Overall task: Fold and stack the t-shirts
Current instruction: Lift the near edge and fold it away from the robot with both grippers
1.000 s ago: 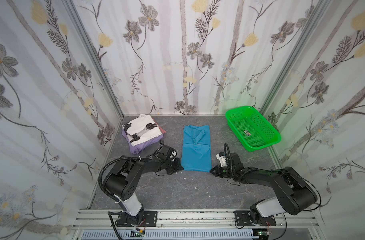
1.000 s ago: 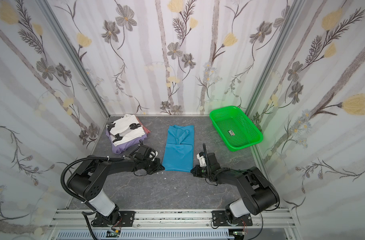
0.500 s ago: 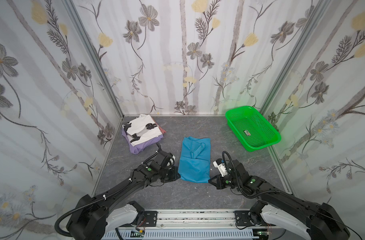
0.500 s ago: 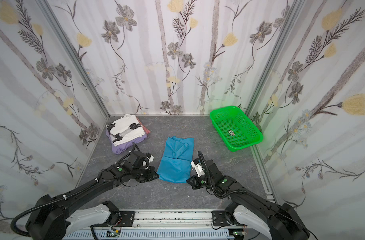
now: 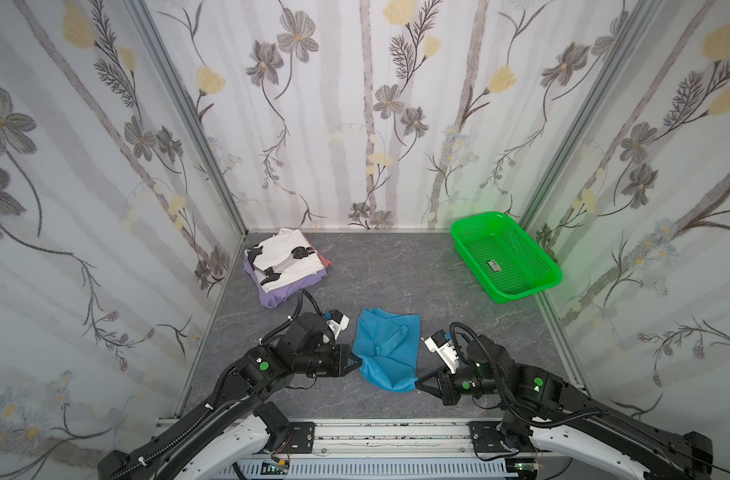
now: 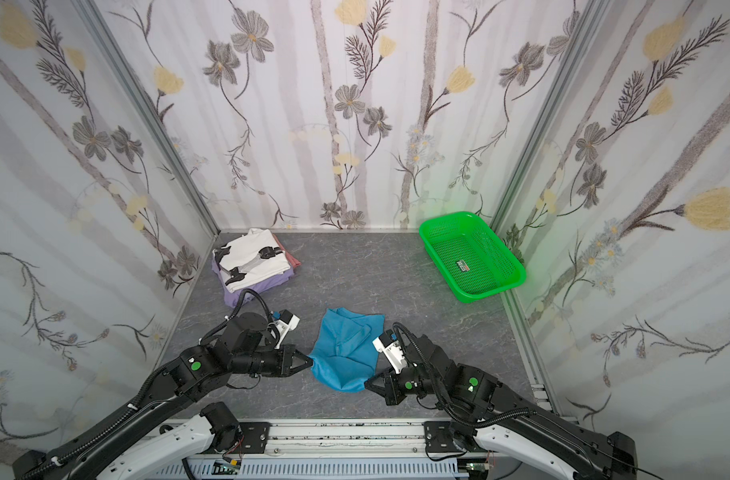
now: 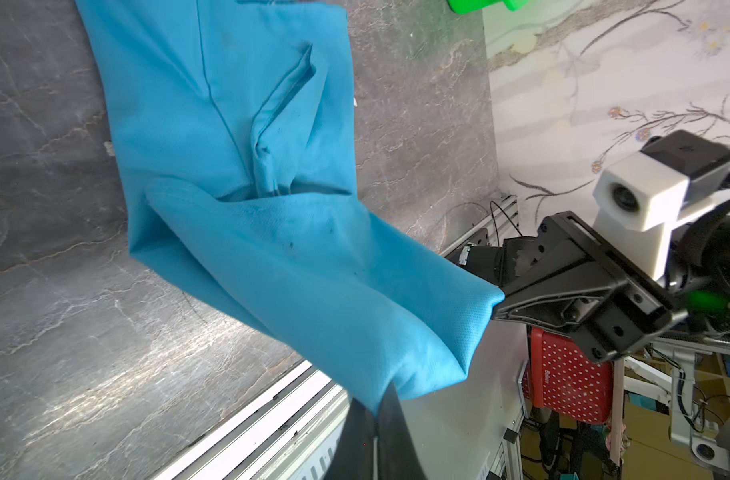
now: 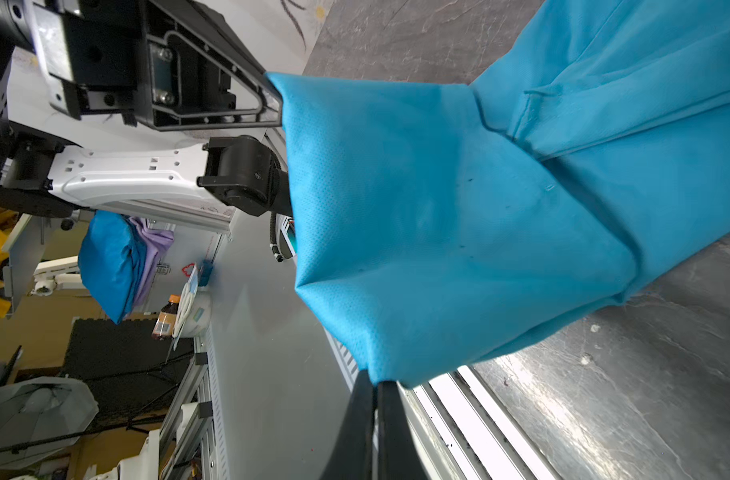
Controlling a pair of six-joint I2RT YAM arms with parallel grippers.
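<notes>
Since a second ago, both arms have raised the near hem of the plain bright blue short-sleeved t-shirt [image 5: 386, 345] off the dark grey marbled tabletop [image 5: 396, 270], where it lay flat.

In both top views, the left gripper [image 5: 357, 363] and right gripper [image 5: 416, 381] are each clamped tight on a near corner. The hem sags between them and the far half rests on the table, front-centre. The folded stack topped by the white black-grey printed t-shirt [image 5: 282, 257] is back-left, well apart.

Left wrist: fingers [image 7: 390, 419] closed on cloth.

Right wrist: same, fingers [image 8: 361, 411] pinching the other corner.

Suggest carrying both corners level and in sync to the far edge. Keep the hem taut and align the edges before letting go.
</notes>
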